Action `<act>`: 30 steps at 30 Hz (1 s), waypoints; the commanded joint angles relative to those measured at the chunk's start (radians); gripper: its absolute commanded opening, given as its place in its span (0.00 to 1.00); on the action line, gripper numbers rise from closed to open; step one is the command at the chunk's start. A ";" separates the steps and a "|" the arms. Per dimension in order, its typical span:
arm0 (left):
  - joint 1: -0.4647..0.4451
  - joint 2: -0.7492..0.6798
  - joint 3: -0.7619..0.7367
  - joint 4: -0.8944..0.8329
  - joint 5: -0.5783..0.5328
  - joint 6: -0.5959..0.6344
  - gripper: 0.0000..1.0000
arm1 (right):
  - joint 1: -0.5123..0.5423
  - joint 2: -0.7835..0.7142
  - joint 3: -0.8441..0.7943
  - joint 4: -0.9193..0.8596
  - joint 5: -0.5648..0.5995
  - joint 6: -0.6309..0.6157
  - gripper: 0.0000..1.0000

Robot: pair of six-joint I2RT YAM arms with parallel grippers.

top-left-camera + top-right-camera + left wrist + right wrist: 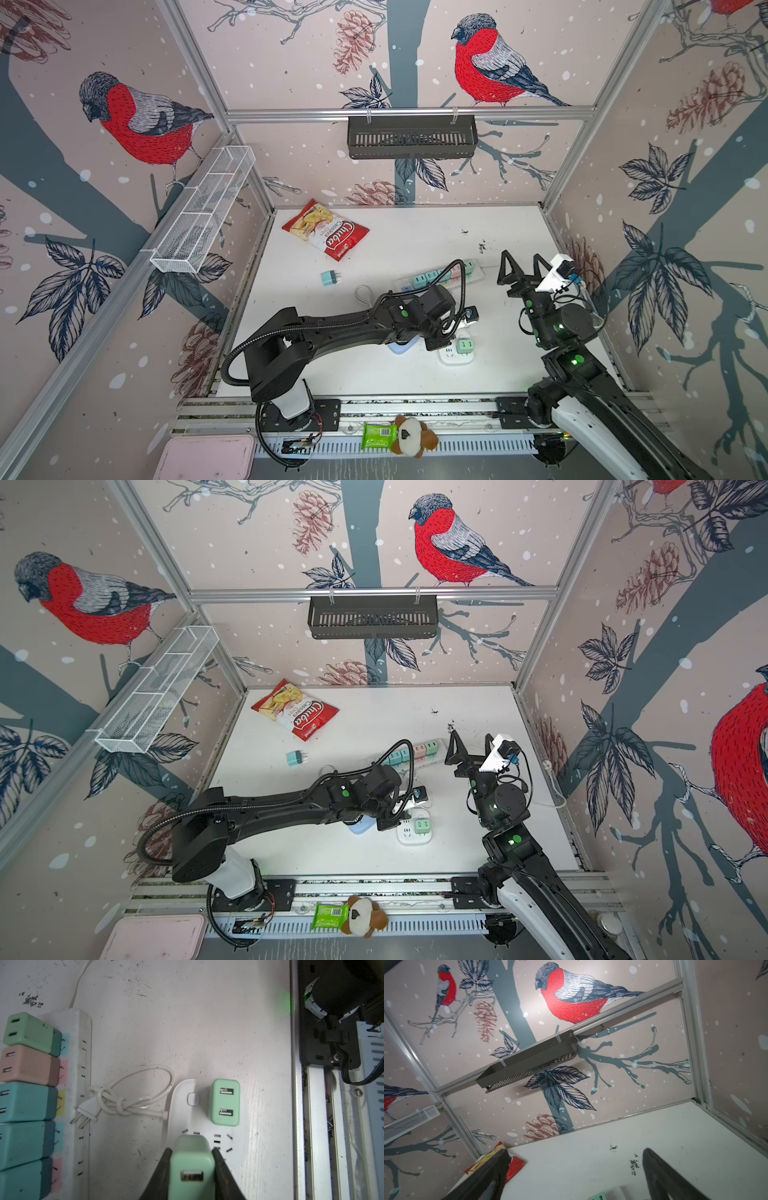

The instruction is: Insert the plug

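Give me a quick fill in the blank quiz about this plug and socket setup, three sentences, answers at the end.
1. The left gripper is shut on a mint-green USB charger plug at the white rounded socket hub, which already holds ____ seated green plug.
2. The right gripper has its fingers standing ____, holding nothing.
3. A loose teal charger plug lies on the white table near the red bag of cassava ____.

Missing words: one; open; chips.

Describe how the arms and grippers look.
The left arm and right arm are black with white bases and green joint lights. A ribbed black cable follows the left one. The left gripper and right gripper have black tapered fingers.
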 commanded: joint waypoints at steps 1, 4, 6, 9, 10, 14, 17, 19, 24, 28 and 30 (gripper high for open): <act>-0.015 0.011 0.004 -0.009 -0.007 -0.026 0.00 | -0.104 0.020 -0.003 -0.001 -0.168 0.122 1.00; -0.025 0.035 0.017 -0.021 -0.007 -0.048 0.00 | -0.172 0.029 -0.007 -0.001 -0.215 0.145 1.00; -0.029 0.057 0.028 -0.032 -0.007 -0.060 0.00 | -0.183 0.028 -0.009 0.001 -0.216 0.147 1.00; -0.034 0.085 0.043 -0.044 -0.003 -0.067 0.00 | -0.186 0.028 -0.009 0.001 -0.217 0.147 1.00; -0.036 0.091 0.046 -0.046 -0.002 -0.069 0.00 | -0.186 0.028 -0.009 -0.001 -0.217 0.147 1.00; -0.041 0.101 0.047 -0.046 -0.001 -0.074 0.00 | -0.186 0.025 -0.010 -0.003 -0.214 0.147 1.00; -0.042 0.103 0.046 -0.048 -0.001 -0.077 0.00 | -0.186 0.022 -0.010 -0.002 -0.213 0.147 1.00; -0.046 0.102 0.043 -0.044 0.003 -0.076 0.00 | -0.187 0.023 -0.010 -0.004 -0.213 0.147 1.00; -0.056 0.105 0.042 -0.044 0.002 -0.080 0.00 | -0.188 0.022 -0.009 -0.005 -0.213 0.145 1.00; -0.057 0.109 0.042 -0.052 -0.008 -0.086 0.00 | -0.188 0.020 -0.009 -0.008 -0.213 0.146 1.00; -0.057 0.109 0.038 -0.049 -0.010 -0.087 0.00 | -0.188 0.019 -0.010 -0.009 -0.213 0.146 1.00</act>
